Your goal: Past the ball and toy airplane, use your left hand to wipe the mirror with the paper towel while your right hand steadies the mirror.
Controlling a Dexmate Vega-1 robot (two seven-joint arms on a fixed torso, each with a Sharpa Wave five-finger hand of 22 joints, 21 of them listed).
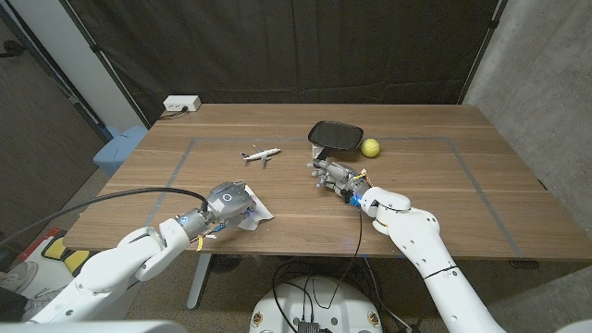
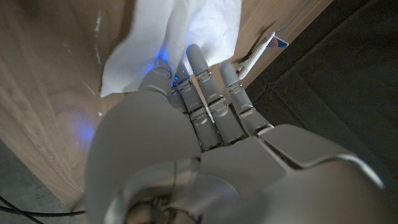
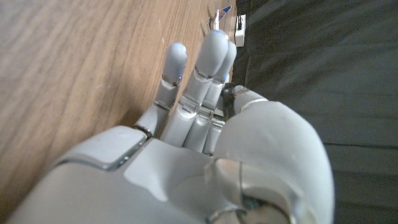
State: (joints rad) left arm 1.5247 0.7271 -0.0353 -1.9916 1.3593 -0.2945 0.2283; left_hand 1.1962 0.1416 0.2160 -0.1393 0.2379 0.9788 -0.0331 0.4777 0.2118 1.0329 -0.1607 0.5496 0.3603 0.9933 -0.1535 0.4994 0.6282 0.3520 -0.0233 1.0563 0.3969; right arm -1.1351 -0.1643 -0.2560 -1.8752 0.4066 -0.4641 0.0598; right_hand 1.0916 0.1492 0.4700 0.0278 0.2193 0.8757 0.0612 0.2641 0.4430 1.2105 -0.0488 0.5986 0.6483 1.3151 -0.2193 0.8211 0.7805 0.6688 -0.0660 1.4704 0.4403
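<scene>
Toward the far middle of the brown wooden table [image 1: 444,199] stands a small dark mirror with a rounded black frame [image 1: 334,135], held up by its stem in the right hand. Just beside it, to the robot's right, lies a yellow-green ball [image 1: 370,147]; to its left, a little apart, sits a white toy airplane [image 1: 261,154], also seen past the left hand's fingertips in the left wrist view [image 2: 261,51]. Right hand [image 1: 336,175] is raised above the table just in front of the mirror, holding it by the stem. Its fingers [image 3: 208,68] reach forward, held close together and fairly straight, the mirror's stem between them and the thumb. Left hand [image 1: 227,202] lies nearer the table's front edge, well apart from the mirror, on top of a crumpled white paper towel [image 1: 260,212]. Left wrist view shows its fingers [image 2: 211,102] extended side by side, pressing down onto the towel [image 2: 168,37]; whether any sheet is pinched cannot be told. A white power strip [image 1: 181,104] sits at the far left corner.
</scene>
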